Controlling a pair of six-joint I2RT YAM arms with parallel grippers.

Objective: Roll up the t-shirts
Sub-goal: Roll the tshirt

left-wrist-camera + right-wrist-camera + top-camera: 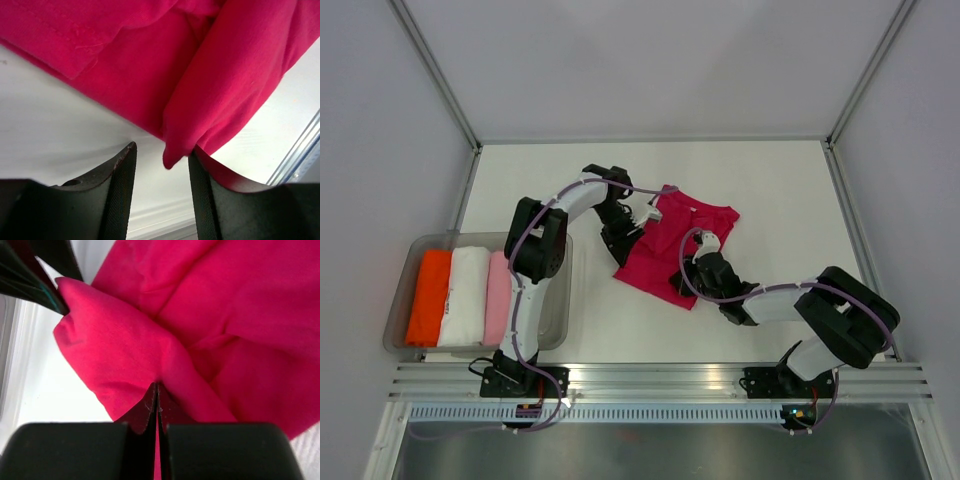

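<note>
Top external view: the magenta t-shirt lies crumpled on the white bench, with both pincers at it. The left pincer sits at the shirt's far left edge, and the right pincer sits near the shirt's middle, so only part of the cloth lies between the two. Well to the left of the left pincer, beside that arm's base, stands a clear plastic tub holding an orange roll, a white roll and a pale pink roll side by side. In the left wrist view the left pincer has its jaws apart with a clear gap. A hanging fold of the magenta t-shirt dips its tip between the fingertips and touches the right-hand finger, but it is not clamped. The rest of the cloth spreads ahead of and above the fingers. In the right wrist view the right pincer is closed tight, its two fingers pressed together on a pinch of the magenta t-shirt, which bunches in folds directly ahead of the tips.
</note>
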